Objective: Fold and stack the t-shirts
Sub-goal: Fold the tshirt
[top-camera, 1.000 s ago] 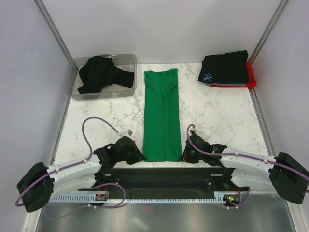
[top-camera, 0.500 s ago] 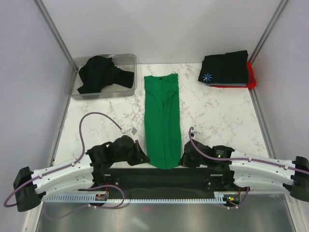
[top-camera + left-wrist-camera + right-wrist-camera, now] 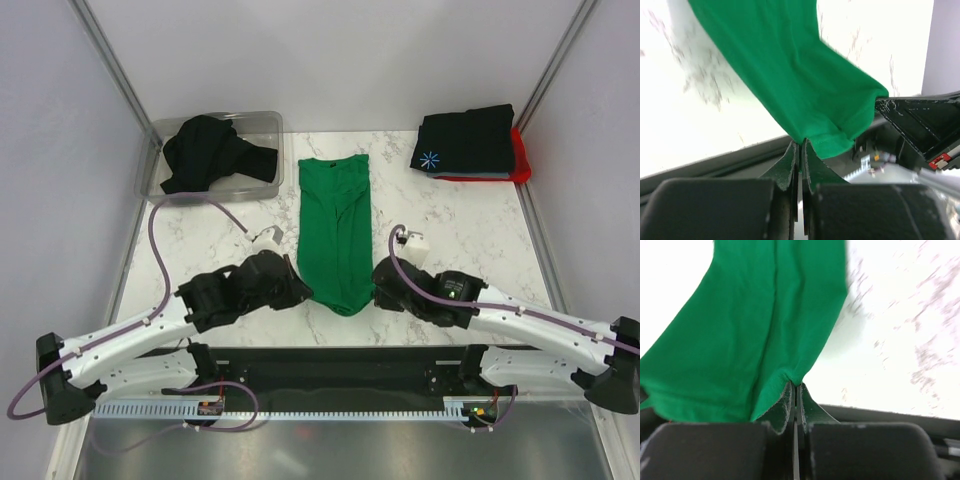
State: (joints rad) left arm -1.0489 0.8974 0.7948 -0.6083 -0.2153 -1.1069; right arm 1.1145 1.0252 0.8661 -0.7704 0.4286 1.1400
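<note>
The bright green t-shirt (image 3: 338,230) lies as a long narrow strip down the middle of the marble table, collar end at the far side. My left gripper (image 3: 303,294) is shut on its near left corner (image 3: 812,135). My right gripper (image 3: 378,291) is shut on its near right corner (image 3: 785,372). Both hold the near hem lifted off the table, so it sags between them. A folded black t-shirt with a blue-white starburst print (image 3: 466,139) lies on a red t-shirt (image 3: 519,160) at the far right. A crumpled black t-shirt (image 3: 208,152) sits in the bin.
A clear plastic bin (image 3: 262,124) stands at the far left. Grey walls with metal posts close in the table on three sides. A black rail (image 3: 340,367) runs along the near edge between the arm bases.
Both grippers have moved away from the near edge toward the far side, carrying the green shirt's near hem up and over the strip. The visible strip has become shorter.
</note>
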